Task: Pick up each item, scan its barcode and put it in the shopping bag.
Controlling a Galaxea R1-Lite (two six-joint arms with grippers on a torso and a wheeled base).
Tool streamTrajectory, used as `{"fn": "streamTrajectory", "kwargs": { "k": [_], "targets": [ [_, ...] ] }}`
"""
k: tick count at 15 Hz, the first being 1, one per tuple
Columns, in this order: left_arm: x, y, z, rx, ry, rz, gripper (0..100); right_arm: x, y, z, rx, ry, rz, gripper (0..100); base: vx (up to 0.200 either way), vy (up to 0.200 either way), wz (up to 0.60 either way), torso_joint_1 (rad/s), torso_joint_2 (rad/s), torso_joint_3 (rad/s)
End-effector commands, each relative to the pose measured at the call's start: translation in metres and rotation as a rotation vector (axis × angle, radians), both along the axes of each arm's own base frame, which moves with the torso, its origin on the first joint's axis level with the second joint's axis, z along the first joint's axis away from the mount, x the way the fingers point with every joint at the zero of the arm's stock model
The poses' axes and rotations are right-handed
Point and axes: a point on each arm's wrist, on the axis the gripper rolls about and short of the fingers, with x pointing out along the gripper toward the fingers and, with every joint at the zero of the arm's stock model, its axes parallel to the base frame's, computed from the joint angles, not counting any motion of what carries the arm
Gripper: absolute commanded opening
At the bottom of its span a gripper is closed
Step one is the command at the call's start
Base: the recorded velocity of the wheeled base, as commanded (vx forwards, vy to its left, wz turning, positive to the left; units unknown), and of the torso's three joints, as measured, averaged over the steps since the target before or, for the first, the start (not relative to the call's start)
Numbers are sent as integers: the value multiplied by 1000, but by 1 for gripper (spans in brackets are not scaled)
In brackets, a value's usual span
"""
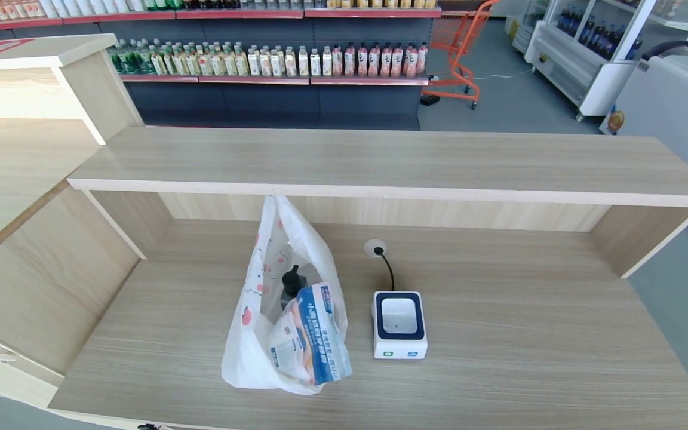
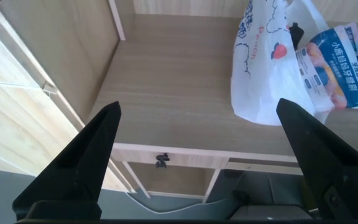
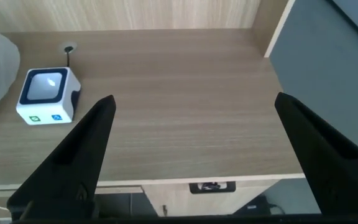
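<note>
On the wooden desk (image 1: 499,334) I saw the white shopping bag (image 1: 248,340) standing toward my left side, its handle drawn up to the front edge of the raised ledge (image 1: 380,161) behind it. Its mouth gaped open, and 1 blue-and-white package (image 1: 311,340) leaned inside, its top end poking out of the opening. Deeper in the bag sat a dark bottle top (image 1: 293,280); I could not make out the rest of that item. Just beside the bag, on its right and apart from it, the white barcode scanner (image 1: 399,324) lay with its dark-framed window facing up. A black cable (image 1: 387,269) ran from its back to a round grommet (image 1: 375,246) in the desk. From the left wrist camera, the left gripper (image 2: 198,104) hung over the near edge of the desk with its 2 fingers spread wide and nothing between them. The bag (image 2: 260,93) and package (image 2: 334,68) stood beyond it, on its right-finger side. The right gripper (image 3: 195,98) was likewise released and empty, also over the desk's near edge, with the scanner (image 3: 47,94) beyond its left finger.
</note>
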Motion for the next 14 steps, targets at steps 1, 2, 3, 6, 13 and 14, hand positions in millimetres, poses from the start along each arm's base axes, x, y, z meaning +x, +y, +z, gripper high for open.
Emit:
{"fn": "streamTrajectory", "kwargs": {
  "k": [1, 2, 3, 6, 13, 14],
  "targets": [
    [0, 0, 0, -4, 0, 1, 100, 0, 0, 0, 0, 3, -1, 100, 0, 0, 0, 0, 0, 0],
    [0, 0, 0, -4, 0, 1, 100, 0, 0, 0, 0, 3, -1, 100, 0, 0, 0, 0, 0, 0],
    [0, 0, 0, -2, 0, 1, 100, 0, 0, 0, 0, 3, 1, 100, 0, 0, 0, 0, 0, 0],
    [1, 0, 0, -2, 9, -1, 100, 0, 0, 0, -14, 5, 1, 0, 200, 0, 0, -1, -1, 1],
    [0, 0, 0, -4, 0, -1, 100, 0, 0, 0, 56, -1, 6, 0, 0, 0, 0, 0, 0, 0],
    [0, 0, 0, -4, 0, -1, 100, 0, 0, -3, 139, 15, 13, 0, 0, 0, 0, 0, 0, 0]
  ]
}}
